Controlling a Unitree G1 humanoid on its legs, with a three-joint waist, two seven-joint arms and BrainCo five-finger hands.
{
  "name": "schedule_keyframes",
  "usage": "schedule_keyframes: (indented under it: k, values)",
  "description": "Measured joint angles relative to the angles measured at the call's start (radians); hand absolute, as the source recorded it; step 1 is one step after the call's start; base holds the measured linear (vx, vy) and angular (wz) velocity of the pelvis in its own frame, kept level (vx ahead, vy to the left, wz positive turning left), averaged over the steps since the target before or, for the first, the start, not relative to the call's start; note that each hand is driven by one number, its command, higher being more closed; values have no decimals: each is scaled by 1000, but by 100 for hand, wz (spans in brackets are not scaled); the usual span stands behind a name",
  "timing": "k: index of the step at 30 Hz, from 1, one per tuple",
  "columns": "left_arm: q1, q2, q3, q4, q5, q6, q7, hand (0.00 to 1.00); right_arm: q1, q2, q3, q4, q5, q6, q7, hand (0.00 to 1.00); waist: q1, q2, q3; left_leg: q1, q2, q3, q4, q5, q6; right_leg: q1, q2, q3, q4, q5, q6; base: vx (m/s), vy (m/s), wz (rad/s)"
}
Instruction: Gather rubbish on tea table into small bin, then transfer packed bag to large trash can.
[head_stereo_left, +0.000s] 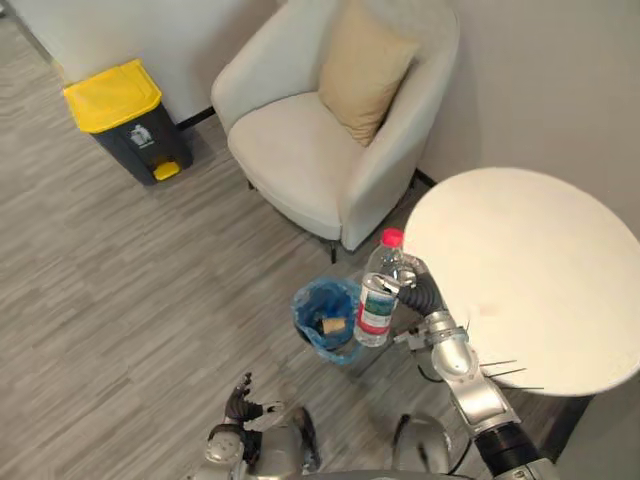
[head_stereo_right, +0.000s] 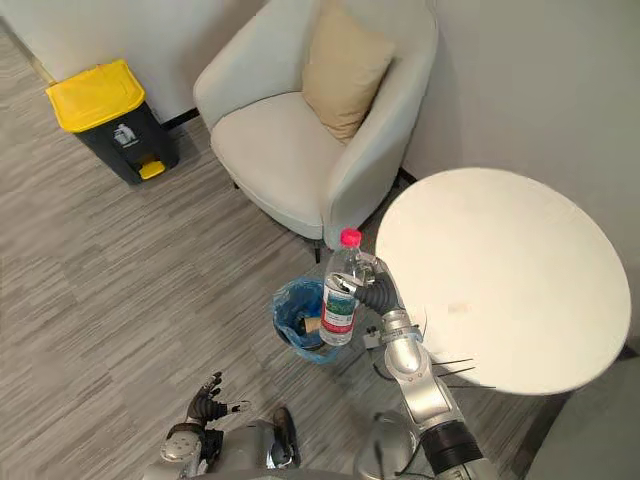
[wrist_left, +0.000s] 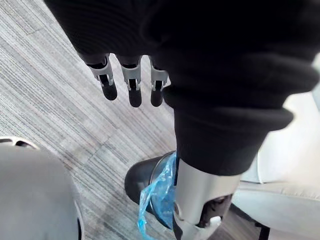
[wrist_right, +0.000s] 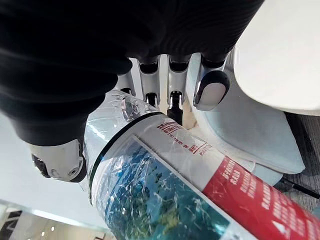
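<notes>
gripping the water bottle (head_stereo_left: 377, 300) upright in the right hand (head_stereo_left: 414, 283), fingers and thumb curled round its clear body, red cap on top. holding it off the left edge of the round white surface (head_stereo_left: 520, 280), its base at the rim of the small bin (head_stereo_left: 325, 318); cannot tell whether over or beside it. bin standing on the floor, lined with a blue bag, containing a brown scrap (head_stereo_left: 333, 325). hanging the left hand (wrist_left: 131, 80) low over the floor, fingers straight, carrying nothing. large trash can (head_stereo_left: 130, 120) with yellow lid standing well apart, by the wall beyond the armchair (head_stereo_left: 300, 150).
</notes>
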Motion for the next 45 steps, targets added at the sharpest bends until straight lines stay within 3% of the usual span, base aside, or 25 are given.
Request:
schedule_keyframes:
  k: [1, 3, 7, 9, 12, 16, 19, 23, 29, 30, 39, 43, 45]
  values:
    - [-8, -24, -1, 6, 0, -2, 1, 0, -28, -22, 18, 37, 0, 0, 0, 100, 2, 38, 2, -31, 29, -22, 35, -12, -19, 2, 14, -28, 17, 4, -3, 148, -191, 54]
    - [-30, -38, -11, 6, -1, -11, 0, 0, -114, -52, 36, 98, 0, 3, -1, 100, 3, 68, 33, -102, 56, -44, 78, -10, -23, -46, 26, -52, 47, 1, -9, 54, -150, 26]
    - [-105, -38, -8, 2, -15, -13, 5, 0, -243, -73, 37, 172, -3, 12, -25, 100, 1, 75, 106, -207, 62, -71, 138, -12, -41, -131, 14, -80, 112, -11, -26, -99, -65, 29]
    - [-153, -39, -4, -1, -34, -14, 25, 0, -351, -89, 55, 257, -39, 26, -54, 100, 4, 82, 121, -338, 63, -97, 226, -18, -48, -229, -4, -98, 173, -27, -40, -167, -36, 34]
    - [-234, -46, 6, -7, -44, -18, 61, 0, -482, -117, 71, 339, -91, 45, -92, 100, 33, 100, 148, -497, 79, -98, 356, -69, -41, -371, -36, -103, 307, -78, -55, -218, 0, 23]
    - [-313, -73, 82, -83, -64, -30, 113, 0, -629, -114, 73, 303, -141, 62, -146, 100, 43, 99, 177, -759, 94, -97, 545, -110, -26, -631, -89, -77, 511, -139, -72, -274, -17, 18]
    - [-377, -94, 100, -146, -85, -34, 139, 0, -704, -133, 71, 249, -157, 77, -183, 100, 51, 98, 212, -916, 125, -89, 632, -108, -27, -785, -113, -70, 607, -150, -88, -220, -87, 23]
    - [-446, -100, 133, -281, -112, -74, 164, 0, -830, -176, 71, 231, -160, 111, -224, 100, 56, 94, 231, -1140, 150, -62, 726, -91, -16, -1027, -152, -38, 729, -164, -92, -102, -63, 18]
    - [-511, -81, 157, -379, -126, -119, 199, 0, -962, -265, 70, 275, -164, 145, -269, 100, 68, 95, 254, -1311, 147, -76, 802, -73, -2, -1194, -176, -19, 816, -169, -95, -45, 45, 11]
    - [-523, -78, 162, -388, -141, -122, 201, 0, -992, -281, 71, 309, -156, 149, -278, 0, 77, 95, 254, -1334, 147, -79, 808, -72, -1, -1218, -176, -16, 826, -170, -94, -46, 57, 4]
    - [-529, -45, 161, -406, -183, -115, 199, 0, -1032, -291, 124, 403, -143, 153, -283, 0, 74, 93, 255, -1367, 147, -96, 812, -68, -4, -1239, -174, -24, 835, -176, -87, -47, 29, 2]
    - [-529, -41, 164, -407, -183, -110, 198, 0, -1008, -289, 152, 329, -156, 151, -283, 0, 66, 88, 256, -1367, 150, -98, 809, -67, -6, -1239, -170, -26, 831, -176, -88, -44, 16, -2]
    - [-529, -21, 170, -410, -183, -96, 198, 0, -950, -269, 156, 248, -201, 148, -283, 0, 52, 69, 257, -1363, 153, -98, 809, -66, -6, -1235, -165, -26, 830, -175, -88, -36, 13, -5]
